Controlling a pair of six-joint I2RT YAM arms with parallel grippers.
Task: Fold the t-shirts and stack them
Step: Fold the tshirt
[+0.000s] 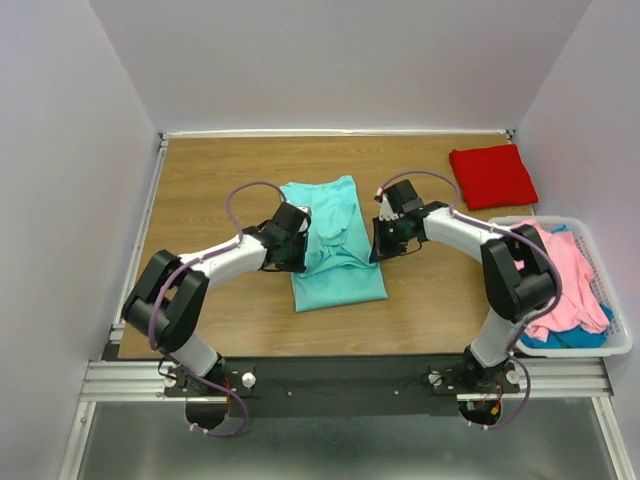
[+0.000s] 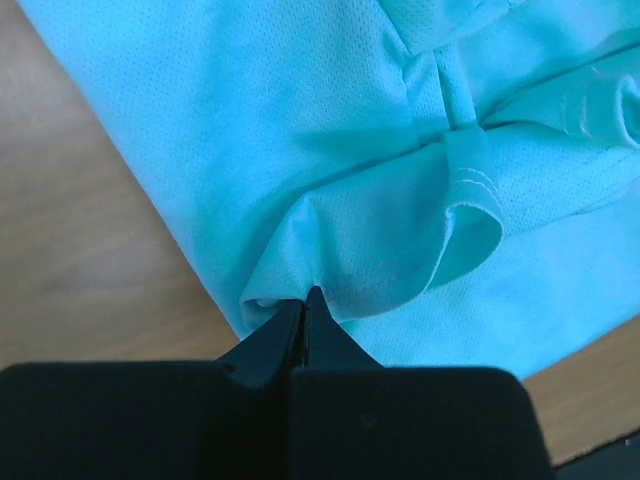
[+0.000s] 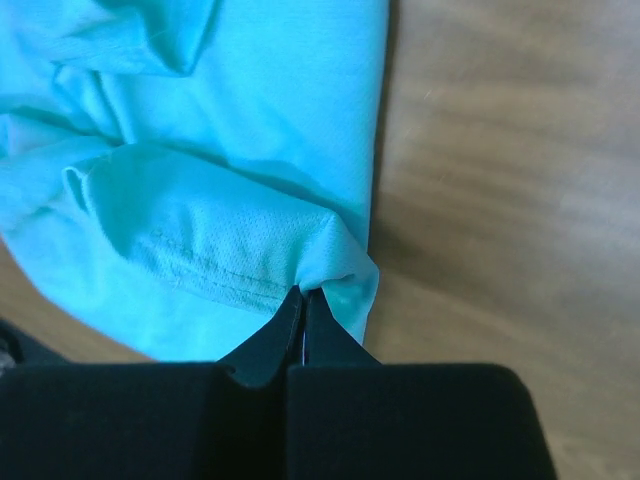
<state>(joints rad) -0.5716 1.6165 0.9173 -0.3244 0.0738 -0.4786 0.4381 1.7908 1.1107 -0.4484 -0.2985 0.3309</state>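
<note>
An aqua-teal t-shirt (image 1: 335, 250) lies partly folded in the middle of the wooden table. My left gripper (image 1: 296, 243) is shut on its left edge; the left wrist view shows the cloth (image 2: 380, 170) bunched at the closed tips (image 2: 303, 302). My right gripper (image 1: 380, 240) is shut on its right edge; the right wrist view shows a fold of the shirt (image 3: 200, 200) pinched at the tips (image 3: 303, 297). A folded bright red t-shirt (image 1: 492, 175) lies at the back right. A pink t-shirt (image 1: 570, 280) and a blue-teal one (image 1: 570, 338) lie in the basket.
A white plastic basket (image 1: 620, 345) stands at the right edge of the table. Bare wooden table (image 1: 210, 190) lies left of and behind the teal shirt. White walls enclose the table on three sides.
</note>
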